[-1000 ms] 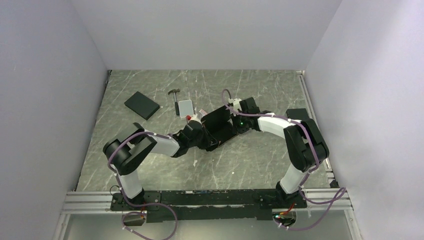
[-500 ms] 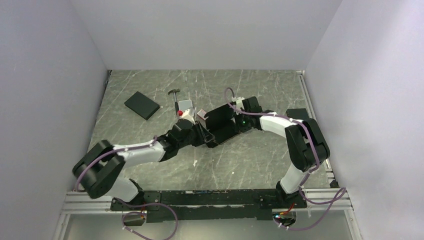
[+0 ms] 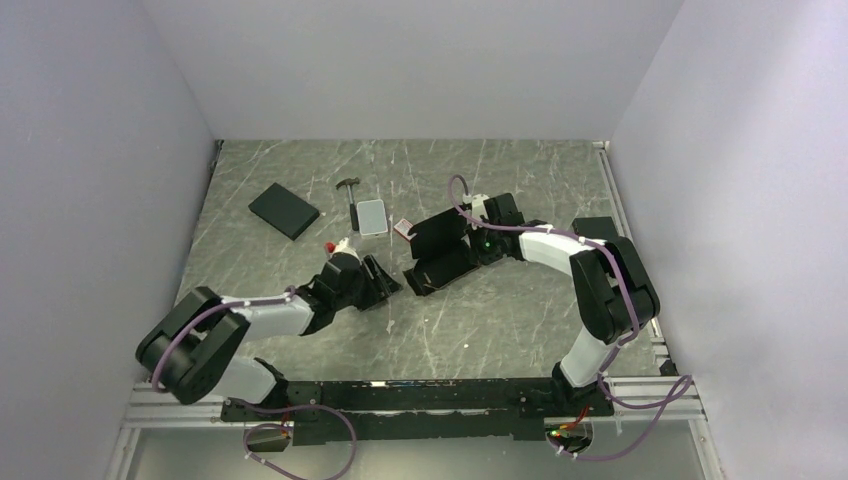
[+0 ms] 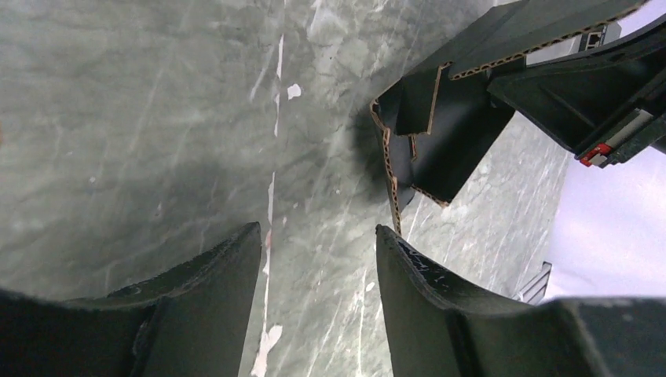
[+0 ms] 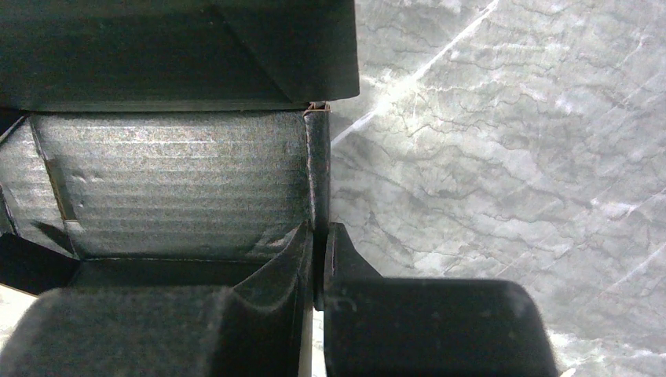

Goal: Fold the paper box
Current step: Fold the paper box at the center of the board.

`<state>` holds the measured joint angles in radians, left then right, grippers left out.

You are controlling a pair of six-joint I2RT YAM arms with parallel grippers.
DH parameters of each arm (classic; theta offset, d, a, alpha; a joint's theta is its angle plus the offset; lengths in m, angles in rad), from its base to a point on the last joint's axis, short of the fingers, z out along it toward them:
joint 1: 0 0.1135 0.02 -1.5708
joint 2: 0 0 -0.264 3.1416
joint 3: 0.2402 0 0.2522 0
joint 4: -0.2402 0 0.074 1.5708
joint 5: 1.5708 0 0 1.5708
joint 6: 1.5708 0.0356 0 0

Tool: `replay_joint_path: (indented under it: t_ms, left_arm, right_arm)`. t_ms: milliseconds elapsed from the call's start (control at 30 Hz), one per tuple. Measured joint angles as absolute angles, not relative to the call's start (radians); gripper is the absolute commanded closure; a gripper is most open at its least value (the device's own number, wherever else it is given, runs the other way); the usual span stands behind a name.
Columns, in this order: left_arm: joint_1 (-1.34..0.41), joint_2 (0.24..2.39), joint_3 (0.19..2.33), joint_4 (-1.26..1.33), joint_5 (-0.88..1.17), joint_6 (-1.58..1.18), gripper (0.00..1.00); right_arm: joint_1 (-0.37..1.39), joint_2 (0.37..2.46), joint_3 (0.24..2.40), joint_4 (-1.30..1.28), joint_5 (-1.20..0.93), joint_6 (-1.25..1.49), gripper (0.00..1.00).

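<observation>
Right gripper (image 5: 320,236): fingers closed on a thin side wall of the paper box (image 5: 173,188), one inside and one outside. Left gripper (image 4: 318,236): fingers apart and empty, low over the table (image 3: 500,320), just left of the box. The box sits mid-table, partly formed, with one panel raised and a loose flap toward the left gripper. Its exposed fluted edges suggest light corrugated board, stiff across the panels, yielding at the creases and easily crushed by a hard pinch. It is best taken at a wall or flap edge near a crease. The surface is hard, grey and marble-patterned, so the box probably slides on it. Plain pale walls enclose the left, far and right sides. A black slab (image 3: 284,210) and a silver case (image 3: 371,216) lie at far left.
</observation>
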<state>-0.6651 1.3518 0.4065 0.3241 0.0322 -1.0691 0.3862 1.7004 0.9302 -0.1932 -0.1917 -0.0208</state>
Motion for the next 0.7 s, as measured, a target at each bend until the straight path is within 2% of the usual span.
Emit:
replay_joint_path:
  t_ms: [167,367,433,567,600,700]
  left_arm:
    - [-0.654,1.455,0.434,0.424,0.094,-1.072,0.43]
    - [-0.654,1.471,0.439,0.502,0.122,-1.085,0.44]
    - [-0.653,1.483,0.443,0.517,0.128,-1.087,0.55]
    - [-0.650,1.556,0.473,0.553,0.150,-1.099,0.90]
    - [-0.649,1.577,0.480,0.569,0.160,-1.105,0.96]
    - [-0.641,1.628,0.488,0.613,0.184,-1.120,1.00]
  right_arm:
    - [0.386,1.700,0.930,-0.194,-0.192,-0.021,1.00]
    - [0.386,1.700,0.930,-0.194,-0.192,-0.021,1.00]
    - [0.387,1.700,0.930,-0.194,-0.193,-0.021,1.00]
    - [0.387,1.700,0.930,-0.194,-0.193,-0.021,1.00]
    - [0.387,1.700,0.930,-0.194,-0.192,-0.021,1.00]
    - [0.387,1.700,0.930,-0.194,-0.185,-0.022,1.00]
